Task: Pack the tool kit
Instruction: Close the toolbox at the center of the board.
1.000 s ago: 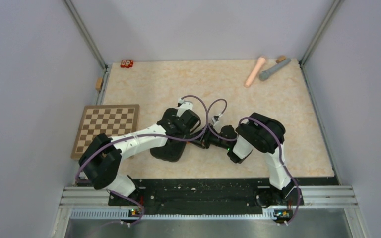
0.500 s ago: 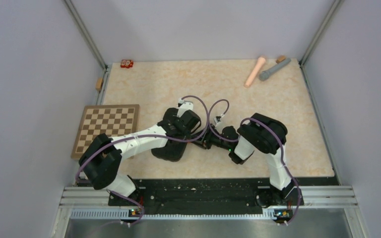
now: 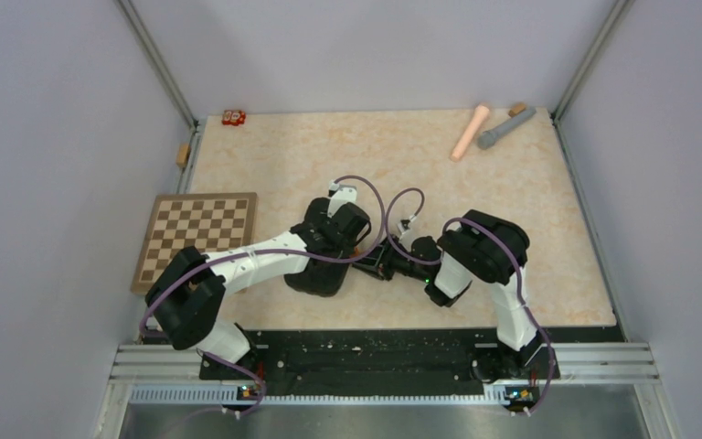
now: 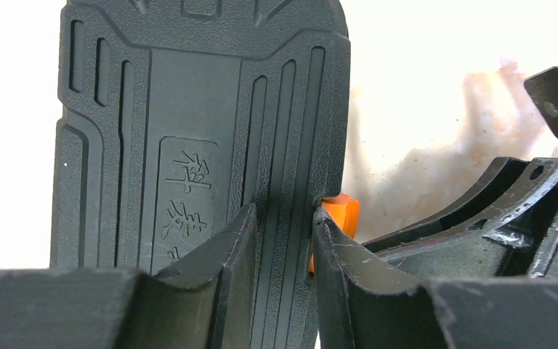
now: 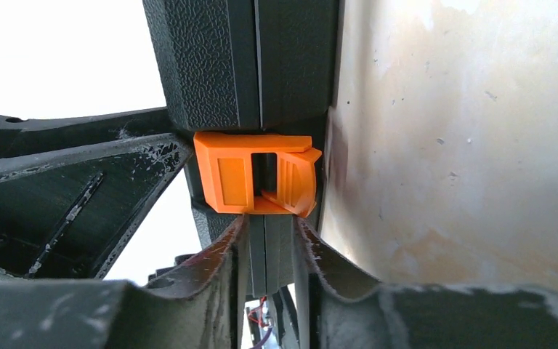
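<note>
**Closed up, with both hands at the same edge**

The tool kit case (image 4: 189, 109) is shut and sits between the two hands. The right gripper (image 5: 269, 227) has its fingers pinched in on the case's rim, right on the seam. The orange latch (image 5: 254, 174) is just past its fingertips, and the table (image 5: 443, 145) runs along one side of that hand. The left gripper (image 4: 283, 218) is on the ribbed lid with its fingers a little apart, and the latch peeks out beside one of them. From this angle I honestly can't tell if it's squeezing a rib or only pressing on the lid.
</note>
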You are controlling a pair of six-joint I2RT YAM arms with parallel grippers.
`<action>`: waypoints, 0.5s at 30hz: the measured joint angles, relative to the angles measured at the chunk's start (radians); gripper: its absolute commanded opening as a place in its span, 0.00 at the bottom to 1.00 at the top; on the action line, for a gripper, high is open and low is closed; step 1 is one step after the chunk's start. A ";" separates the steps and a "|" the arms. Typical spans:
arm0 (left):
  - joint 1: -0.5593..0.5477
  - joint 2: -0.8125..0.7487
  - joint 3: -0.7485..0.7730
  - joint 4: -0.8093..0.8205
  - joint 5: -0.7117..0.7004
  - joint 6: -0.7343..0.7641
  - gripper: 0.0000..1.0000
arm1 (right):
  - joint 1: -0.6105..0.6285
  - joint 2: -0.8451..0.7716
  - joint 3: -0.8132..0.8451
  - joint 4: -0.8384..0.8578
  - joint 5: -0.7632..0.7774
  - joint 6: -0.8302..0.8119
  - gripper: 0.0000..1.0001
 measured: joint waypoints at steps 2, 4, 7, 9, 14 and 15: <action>0.000 0.000 -0.002 0.005 0.001 -0.002 0.33 | 0.000 0.007 0.003 0.006 -0.003 0.000 0.16; 0.000 0.000 -0.003 0.008 0.001 -0.002 0.33 | -0.001 0.018 0.003 0.011 -0.005 0.001 0.16; 0.000 0.000 -0.005 0.017 0.004 -0.002 0.33 | -0.003 0.030 0.003 0.009 -0.005 0.002 0.18; 0.000 0.000 -0.006 0.024 0.007 -0.003 0.33 | -0.004 0.031 -0.002 0.007 -0.004 0.005 0.19; 0.000 0.000 -0.007 0.036 0.015 -0.006 0.33 | -0.005 0.010 -0.033 -0.006 -0.004 0.012 0.20; 0.000 0.000 -0.007 0.040 0.016 -0.006 0.33 | -0.005 -0.002 -0.045 -0.018 -0.003 0.012 0.20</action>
